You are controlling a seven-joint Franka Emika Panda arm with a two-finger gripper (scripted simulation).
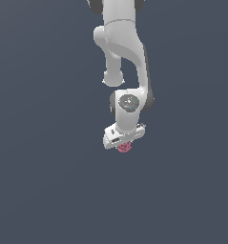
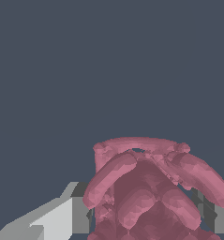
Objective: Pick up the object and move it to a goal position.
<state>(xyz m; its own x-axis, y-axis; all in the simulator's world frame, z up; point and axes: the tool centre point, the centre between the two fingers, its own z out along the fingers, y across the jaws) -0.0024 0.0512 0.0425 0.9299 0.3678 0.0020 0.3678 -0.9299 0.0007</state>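
Note:
The object (image 1: 124, 147) is a small pinkish-red lump with a bumpy, rose-like surface, peeking out just under the white hand of the arm in the exterior view. In the wrist view the object (image 2: 146, 192) looms large and sits between the two grey fingers (image 2: 78, 215), one on each side, pressed against it. My gripper (image 1: 123, 144) is shut on it. Most of the object is hidden behind the hand in the exterior view.
The white arm (image 1: 127, 57) comes down from the top of the exterior view. All around is a plain dark blue-grey ground (image 1: 48, 181) with no other objects or edges showing.

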